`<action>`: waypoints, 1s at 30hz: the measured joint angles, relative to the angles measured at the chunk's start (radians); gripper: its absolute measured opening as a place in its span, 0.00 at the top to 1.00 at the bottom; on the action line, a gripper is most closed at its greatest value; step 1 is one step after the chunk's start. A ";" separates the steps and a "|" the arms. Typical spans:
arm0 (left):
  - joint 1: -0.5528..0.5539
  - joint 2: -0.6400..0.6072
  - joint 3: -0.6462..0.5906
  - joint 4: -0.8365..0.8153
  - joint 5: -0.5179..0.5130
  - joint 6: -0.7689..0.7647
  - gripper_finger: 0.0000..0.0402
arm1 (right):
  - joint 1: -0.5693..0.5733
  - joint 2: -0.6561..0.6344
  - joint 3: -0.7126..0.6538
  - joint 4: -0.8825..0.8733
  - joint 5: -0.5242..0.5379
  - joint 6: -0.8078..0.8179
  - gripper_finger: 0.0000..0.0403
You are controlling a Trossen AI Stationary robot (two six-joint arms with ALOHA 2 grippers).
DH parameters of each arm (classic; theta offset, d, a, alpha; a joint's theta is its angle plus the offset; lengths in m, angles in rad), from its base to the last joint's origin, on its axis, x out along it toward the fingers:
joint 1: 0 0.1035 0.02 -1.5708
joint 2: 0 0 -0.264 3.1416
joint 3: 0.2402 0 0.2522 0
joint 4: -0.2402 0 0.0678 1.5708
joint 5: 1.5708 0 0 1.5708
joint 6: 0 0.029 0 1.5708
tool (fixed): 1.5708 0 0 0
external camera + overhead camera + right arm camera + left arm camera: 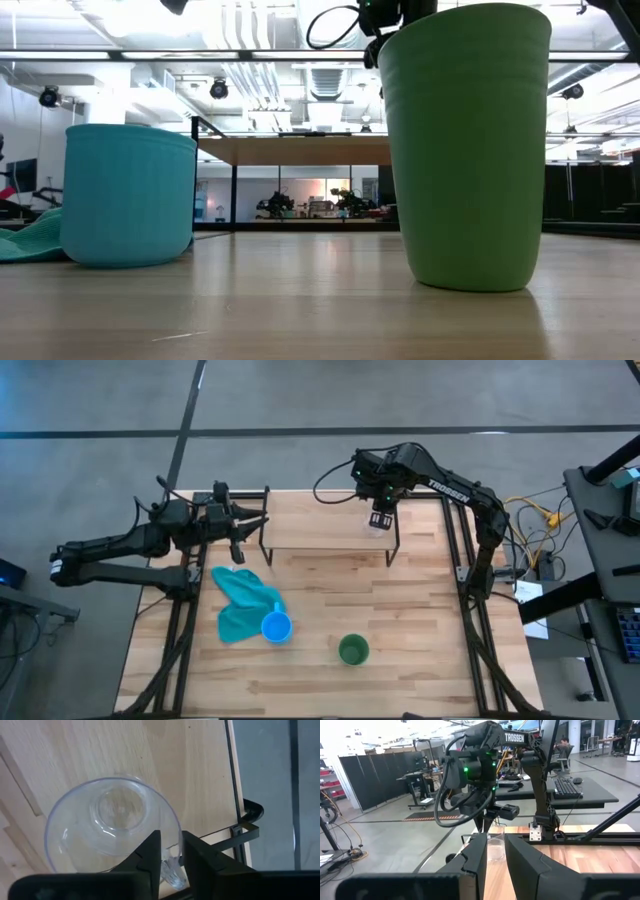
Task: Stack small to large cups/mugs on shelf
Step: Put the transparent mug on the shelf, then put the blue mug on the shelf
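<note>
A clear glass cup (115, 820) stands upright, mouth up, on the right end of the shelf (320, 530). My right gripper (171, 840) points down over it, open by a narrow gap, with the cup's wall between its fingers. The blue cup (276, 627) rests on the table against the teal cloth (240, 600). To its right the green cup (353, 650) stands upright on the table. My left gripper (258, 518) waits level at the shelf's left end, open by a narrow gap and holding nothing. My right gripper comes from above with one finger (150, 852) inside the glass cup and the other outside its near wall (172, 870). Whether either finger touches the glass, I cannot tell. The cup stands upright with its base on the shelf (200, 765).
The shelf's black legs (245, 820) stand beside the glass cup at the board's right end. Bare tabletop lies between the shelf and the two cups near the front. In the low view the green cup (465, 150) and the blue cup (128, 195) stand close to the camera.
</note>
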 joint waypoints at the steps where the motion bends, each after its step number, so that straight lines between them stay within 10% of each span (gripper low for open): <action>1: 0.000 0.002 0.000 0.001 0.000 0.000 0.86 | 0.000 0.000 0.003 0.002 0.000 -0.003 0.82; 30: -0.001 0.002 0.005 -0.271 0.079 -0.236 0.86 | 0.271 -0.210 0.355 0.002 -0.035 0.316 0.82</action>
